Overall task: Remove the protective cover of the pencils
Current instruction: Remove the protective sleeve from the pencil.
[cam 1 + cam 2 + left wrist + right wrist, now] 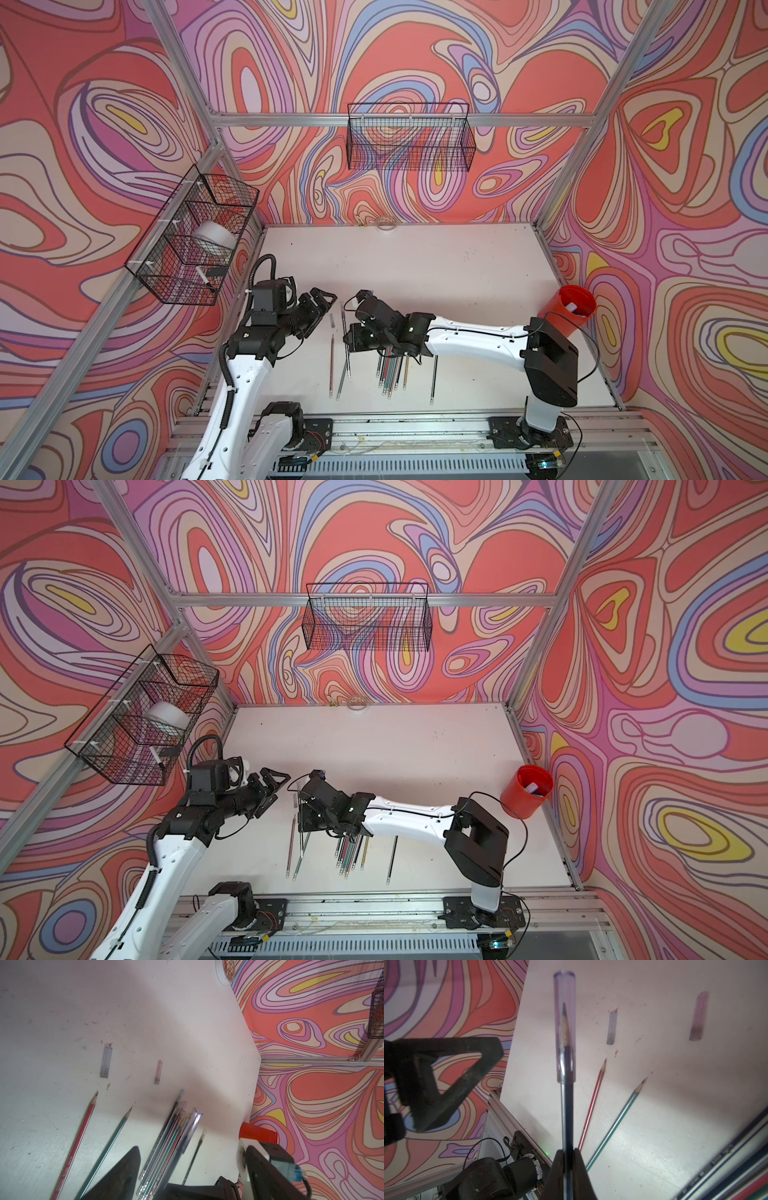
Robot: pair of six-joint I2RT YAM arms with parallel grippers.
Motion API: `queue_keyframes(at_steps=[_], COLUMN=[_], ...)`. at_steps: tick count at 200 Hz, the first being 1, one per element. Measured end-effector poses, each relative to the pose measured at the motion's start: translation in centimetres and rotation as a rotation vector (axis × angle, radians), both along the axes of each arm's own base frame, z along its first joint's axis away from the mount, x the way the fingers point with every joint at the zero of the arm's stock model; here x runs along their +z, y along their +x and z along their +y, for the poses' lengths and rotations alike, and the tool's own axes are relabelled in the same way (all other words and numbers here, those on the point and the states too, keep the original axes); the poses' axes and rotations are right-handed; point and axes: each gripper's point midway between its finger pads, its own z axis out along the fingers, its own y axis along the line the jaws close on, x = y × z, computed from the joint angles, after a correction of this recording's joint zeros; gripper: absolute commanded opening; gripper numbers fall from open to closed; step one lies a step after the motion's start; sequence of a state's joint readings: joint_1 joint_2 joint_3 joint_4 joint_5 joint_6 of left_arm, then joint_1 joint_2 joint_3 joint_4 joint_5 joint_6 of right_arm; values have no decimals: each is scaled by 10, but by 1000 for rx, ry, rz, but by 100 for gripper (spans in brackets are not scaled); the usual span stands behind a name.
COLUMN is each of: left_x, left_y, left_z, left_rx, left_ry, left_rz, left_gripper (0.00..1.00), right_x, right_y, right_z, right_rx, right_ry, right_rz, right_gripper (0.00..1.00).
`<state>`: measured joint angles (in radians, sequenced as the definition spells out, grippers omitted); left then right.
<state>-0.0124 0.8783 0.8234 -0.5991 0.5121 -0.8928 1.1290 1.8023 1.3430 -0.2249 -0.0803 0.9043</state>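
1. Swirled wallpaper in coral, lilac and yellow covers the walls around a white, scuffed tabletop (pixel 415 270). All places below are told from the pile of pencils (pixel 390 374) that lies near the tabletop's front edge.
2. Just to the left of the pile, the right tool (pixel 568 1154) is clenched on the barrel of a dark blue pencil (pixel 568 1109) and holds it above the tabletop.
3. On the sharpened tip of this pencil sits the protective cover (pixel 564 1022), a clear lavender tube. The graphite point shows through it.
4. Further left of the pile, the left tool (pixel 323 309) hangs released. Its jaws stand apart with nothing between them, and it is near the covered tip but not touching it.
5. Between the pile and the left tool lie a red pencil (pixel 80 1140) and a green pencil (pixel 110 1140), both with bare tips.
6. Beyond these bare tips, two loose caps lie flat on the tabletop: a greyish cover (pixel 106 1060) and a pinkish cover (pixel 158 1072), the pinkish one nearer to the pile.
7. To the right of the pile lies a single dark pencil (pixel 434 374), apart from the rest. Well beyond it, at the tabletop's right edge, stands a red cup (pixel 567 309).
8. Writing: the pencils in the pile carry small pale print (pixel 695 1180), and one mark looks like "HB". The rest is too blurred to read, and so is the print on the red pencil.
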Motion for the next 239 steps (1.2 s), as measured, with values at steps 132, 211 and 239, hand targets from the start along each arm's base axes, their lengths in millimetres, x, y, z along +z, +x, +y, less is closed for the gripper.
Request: queue_keyframes(at_steps=[132,211,239], left_x=[-5,-8,-8], left_y=[25,28,30], left_z=[-19,-10,-9], left_rx=[-110,-98,-99], left_ry=[67,132,146], left_rz=[13,-9,-19], left_gripper=[33,13,12], right_x=[22,26,29], right_y=[-2,-1,-1], right_z=[13,14,14], right_rx=[49,50,49], right_ry=[87,88,88], right_rz=[-33,-31,-29], right_gripper=[6,6,7])
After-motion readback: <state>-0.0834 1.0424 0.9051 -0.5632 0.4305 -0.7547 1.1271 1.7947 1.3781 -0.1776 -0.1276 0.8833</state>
